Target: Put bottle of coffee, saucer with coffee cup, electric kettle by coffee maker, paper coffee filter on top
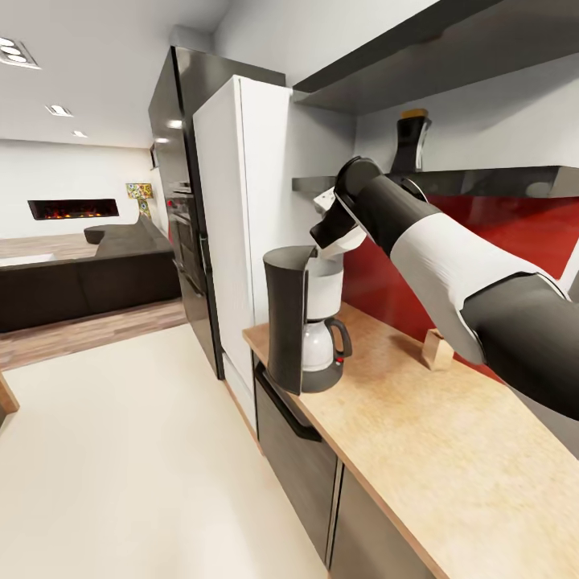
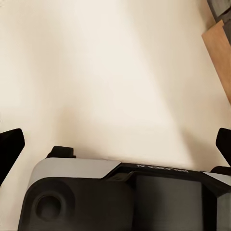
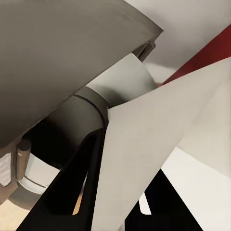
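The right arm (image 1: 450, 265), sheathed in glossy white and black, reaches across the light wood-grain countertop (image 1: 418, 434) to the coffee maker (image 1: 301, 322), which stands upright at the counter's far end, near its front edge and just beside a tall white cabinet (image 1: 241, 225); the machine is a tall dark grey slab with a white filter basket, a white rounded carafe and a black looped handle that points across the counter toward the red wall; the right gripper (image 1: 334, 229) hangs just above the basket, its dark fingers closed on the paper coffee filter (image 3: 144, 159), a smooth white cone seen close in the right wrist view, its long axis slanting down toward the machine's top; whether the paper touches the basket cannot be told; on the glossy black kitchen shelf (image 1: 498, 181) above a red backsplash (image 1: 490, 233) the bottle of coffee (image 1: 412, 141) stands upright, dark with an amber-brown lid, close to the shelf's end nearest the cabinet; a small pale wooden block (image 1: 437, 351) sits at the counter's back edge against the red wall; the left gripper (image 2: 118, 144) points down at pale cream floor (image 2: 106, 72), its black fingertips spread wide at the frame's two sides and holding nothing; dark grey cabinets (image 1: 297, 450) run beneath the counter.
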